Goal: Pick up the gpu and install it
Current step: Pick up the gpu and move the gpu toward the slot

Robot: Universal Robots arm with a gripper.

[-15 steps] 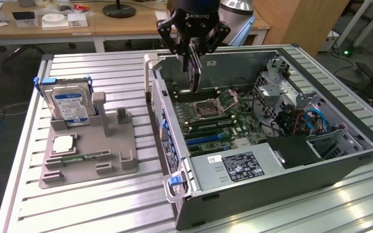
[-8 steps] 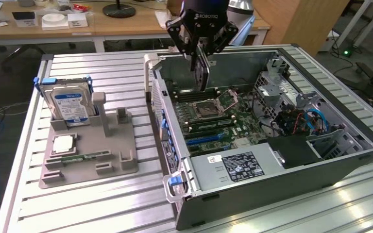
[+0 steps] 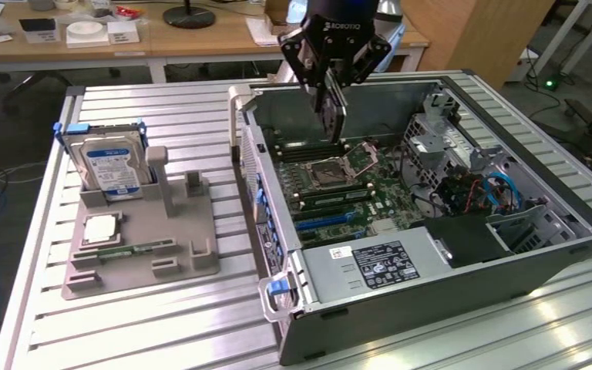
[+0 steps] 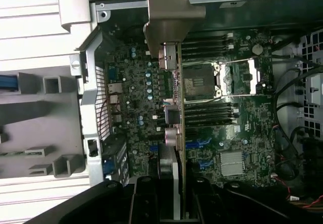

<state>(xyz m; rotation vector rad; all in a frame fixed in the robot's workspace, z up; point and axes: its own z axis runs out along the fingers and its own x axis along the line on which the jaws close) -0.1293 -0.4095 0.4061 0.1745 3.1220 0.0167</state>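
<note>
The gpu point(image 3: 335, 119) hangs edge-on below my gripper point(image 3: 330, 94), which is shut on it. It is over the motherboard point(image 3: 342, 196) inside the open computer case point(image 3: 543, 254), near the back wall and above the CPU socket point(image 3: 338, 166). In the wrist view the gpu point(image 4: 177, 128) shows as a thin green edge with its silver bracket point(image 4: 171, 17) at the far end. Blue expansion slots point(image 4: 197, 144) lie beside it on the board. My gripper point(image 4: 176, 204) clamps the card from both sides.
In the exterior view's left, a grey fixture point(image 3: 173, 254) holds a hard drive point(image 3: 111, 166) with a blue-white label, a square chip point(image 3: 101, 229) and a memory stick point(image 3: 132, 248). The power supply point(image 3: 373, 266) and cabling point(image 3: 481, 189) fill the case's near and right parts.
</note>
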